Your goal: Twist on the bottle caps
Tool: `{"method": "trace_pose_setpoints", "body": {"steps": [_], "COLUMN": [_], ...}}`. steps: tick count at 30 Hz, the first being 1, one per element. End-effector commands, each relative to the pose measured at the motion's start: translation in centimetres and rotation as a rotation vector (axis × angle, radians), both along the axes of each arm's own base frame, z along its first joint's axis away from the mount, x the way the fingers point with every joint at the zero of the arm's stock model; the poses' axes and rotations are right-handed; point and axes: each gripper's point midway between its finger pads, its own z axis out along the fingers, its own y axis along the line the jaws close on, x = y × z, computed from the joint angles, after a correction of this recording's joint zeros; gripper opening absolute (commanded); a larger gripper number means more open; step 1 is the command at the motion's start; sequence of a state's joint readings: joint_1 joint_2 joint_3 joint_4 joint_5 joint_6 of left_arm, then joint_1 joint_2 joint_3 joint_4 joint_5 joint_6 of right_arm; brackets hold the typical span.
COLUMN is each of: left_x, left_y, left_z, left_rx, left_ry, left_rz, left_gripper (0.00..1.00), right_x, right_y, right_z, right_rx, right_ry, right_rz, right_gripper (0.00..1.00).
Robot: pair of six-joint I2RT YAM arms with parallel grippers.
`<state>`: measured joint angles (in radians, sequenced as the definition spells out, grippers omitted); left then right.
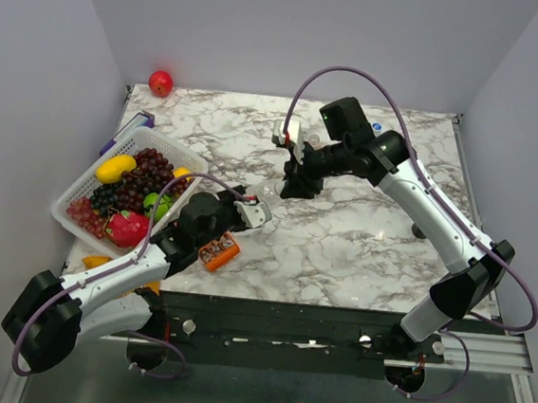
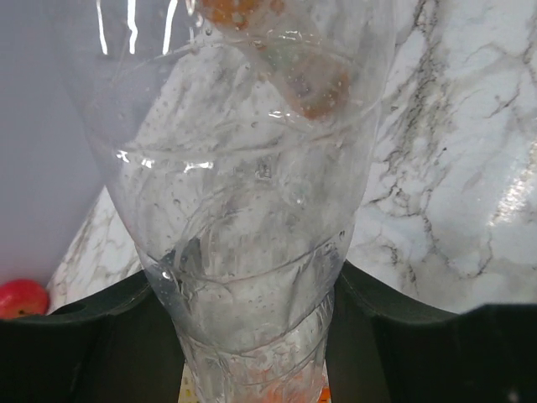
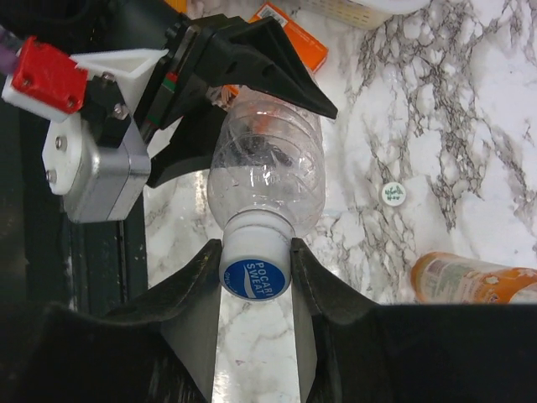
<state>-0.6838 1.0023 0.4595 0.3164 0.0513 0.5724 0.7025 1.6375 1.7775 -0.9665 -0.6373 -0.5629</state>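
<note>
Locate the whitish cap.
In the right wrist view, the whitish cap lies loose on the marble table, right of the clear bottle, above the orange bottle.

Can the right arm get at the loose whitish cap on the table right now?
Probably not yet: the right end effector is clamped on the blue cap of the clear bottle. The whitish cap lies uncovered on the table nearby.

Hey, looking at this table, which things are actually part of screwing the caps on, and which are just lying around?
For the job:
clear bottle, held in the left tool
blue cap, pinched by the right tool
whitish cap, loose
orange bottle, lying on its side

Just lying about:
fruit basket
red fruit
orange box
</note>
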Motion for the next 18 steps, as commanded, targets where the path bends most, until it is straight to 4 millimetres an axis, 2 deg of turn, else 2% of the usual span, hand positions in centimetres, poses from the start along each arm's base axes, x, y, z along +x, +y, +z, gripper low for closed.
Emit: {"method": "trace_pose_setpoints", "body": {"steps": [1,3,6,7,8,9,10,11,12,14,15,16,18], "left_x": [1.8,2.2,2.2,1.8,1.1,0.6,-0.9,-1.8,-2.9,-4.6,-4.9,-5.1,-5.4], "left_y": [1.5,1.6,1.3,0.6,0.1,-0.6,-2.2,-2.7,-2.9,-3.7,-3.6,-3.5,-3.7], "left_z": [5.8,5.7,5.1,4.7,3.1,3.1,2.6,2.3,1.3,0.7,0.1,-0.2,-0.6], "left_rx": [-0.06,-0.05,-0.051,-0.058,-0.025,-0.033,-0.047,-0.054,-0.034,-0.057,-0.051,-0.056,-0.06], "left_ry": [-0.242,-0.231,-0.185,-0.158,-0.094,-0.06,-0.012,0.027,0.083,0.152,0.191,0.213,0.24], "left_rz": [0.151,0.168,0.165,0.122,0.072,0.027,-0.087,-0.138,-0.181,-0.264,-0.272,-0.277,-0.31], "left_gripper": [0.0,0.0,0.0,0.0,0.11,0.28,0.67,0.8,0.98,0.99,0.99,0.99,0.99], "right_x": [-0.7,-1.0,-0.5,-0.3,-0.1,0.3,0.0,-0.2,-0.3,-2.3,-2.5,-3.7,-4.6], "right_y": [0.2,0.4,0.3,0.1,-0.1,-0.6,-1.3,-2.1,-3.1,-6.4,-7.8,-10.2,-12.3], "right_z": [-0.6,-0.6,-0.8,-0.8,-0.9,-1.2,-1.3,-1.5,-2.0,-3.3,-3.7,-4.2,-3.9], "right_rx": [0.015,0.021,0.01,0.0,-0.013,-0.036,-0.061,-0.087,-0.134,-0.25,-0.298,-0.355,-0.382], "right_ry": [0.252,0.312,0.26,0.24,0.217,0.168,0.155,0.132,0.077,0.111,0.084,0.145,0.161], "right_rz": [-0.146,-0.177,-0.162,-0.157,-0.149,-0.144,-0.142,-0.134,-0.097,-0.062,-0.02,-0.015,0.022], "right_gripper": [0.01,0.0,0.0,0.0,0.01,0.0,0.0,0.0,0.01,0.01,0.01,0.01,0.01]}}
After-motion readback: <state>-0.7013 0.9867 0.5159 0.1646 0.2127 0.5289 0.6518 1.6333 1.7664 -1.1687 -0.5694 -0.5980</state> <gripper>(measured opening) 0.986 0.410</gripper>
